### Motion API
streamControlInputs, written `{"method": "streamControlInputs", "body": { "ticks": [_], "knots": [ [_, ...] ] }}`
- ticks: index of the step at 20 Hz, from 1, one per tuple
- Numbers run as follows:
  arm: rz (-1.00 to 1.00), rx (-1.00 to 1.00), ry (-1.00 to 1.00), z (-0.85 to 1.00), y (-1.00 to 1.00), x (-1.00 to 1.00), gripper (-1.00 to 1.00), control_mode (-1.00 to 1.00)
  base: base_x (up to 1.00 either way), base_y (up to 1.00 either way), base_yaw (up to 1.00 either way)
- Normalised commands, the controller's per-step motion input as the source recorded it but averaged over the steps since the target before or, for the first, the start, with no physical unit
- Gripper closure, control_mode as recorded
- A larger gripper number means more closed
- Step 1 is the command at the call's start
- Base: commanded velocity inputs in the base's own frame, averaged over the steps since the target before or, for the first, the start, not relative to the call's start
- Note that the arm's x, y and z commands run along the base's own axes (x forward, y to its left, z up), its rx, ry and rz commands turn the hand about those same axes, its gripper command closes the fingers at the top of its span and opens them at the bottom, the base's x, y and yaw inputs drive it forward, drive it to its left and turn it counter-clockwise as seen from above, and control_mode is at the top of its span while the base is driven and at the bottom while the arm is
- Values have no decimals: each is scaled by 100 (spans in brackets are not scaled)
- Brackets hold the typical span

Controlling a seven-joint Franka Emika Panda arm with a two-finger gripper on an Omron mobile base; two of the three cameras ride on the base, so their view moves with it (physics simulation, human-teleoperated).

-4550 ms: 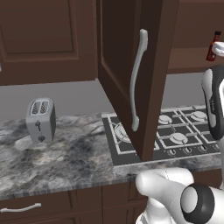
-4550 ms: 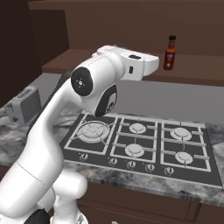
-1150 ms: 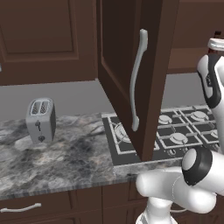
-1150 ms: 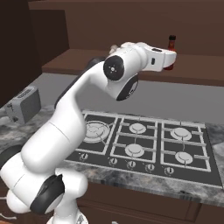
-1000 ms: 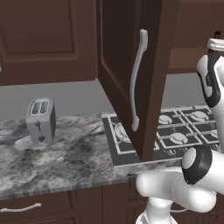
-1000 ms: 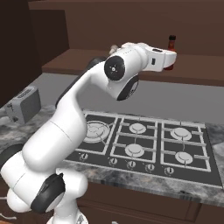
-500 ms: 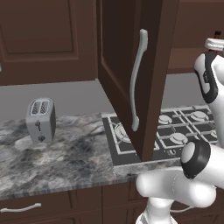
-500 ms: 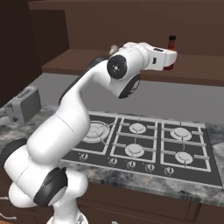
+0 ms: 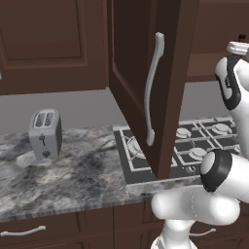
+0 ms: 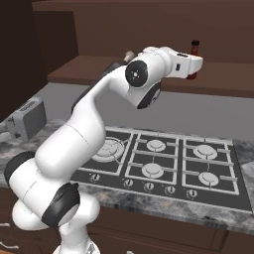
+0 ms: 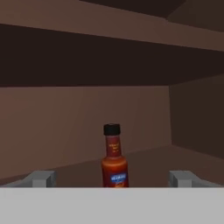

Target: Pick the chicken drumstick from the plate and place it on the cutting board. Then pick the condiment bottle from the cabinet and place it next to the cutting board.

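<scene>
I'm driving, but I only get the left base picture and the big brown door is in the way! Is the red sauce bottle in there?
Observer: Yes. The condiment bottle stands upright on the cabinet shelf.
Operator: Is the hand near it?
Observer: The gripper points straight at it, the bottle centred between the fingertips.
Operator: Did it grab it yet?
Observer: No, the jaws stand wide open, clear of the bottle on both sides.
</scene>
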Motion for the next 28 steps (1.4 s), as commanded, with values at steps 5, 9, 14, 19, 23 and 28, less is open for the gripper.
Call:
{"method": "streamControlInputs", "body": {
  "ticks": [5,9,14,19,23,28],
  "knots": [
    [0,1,0,0,-9,13,-100,-100,0,0,0],
    [0,0,0,0,-8,15,-100,-100,0,0,0],
    [0,0,0,0,-7,15,-100,-100,0,0,0],
    [0,0,1,-2,-8,11,-100,-100,0,0,0],
    [0,0,1,-3,-7,8,-100,-100,0,0,0],
    [0,0,1,-3,-6,10,-100,-100,0,0,0]
  ]
}}
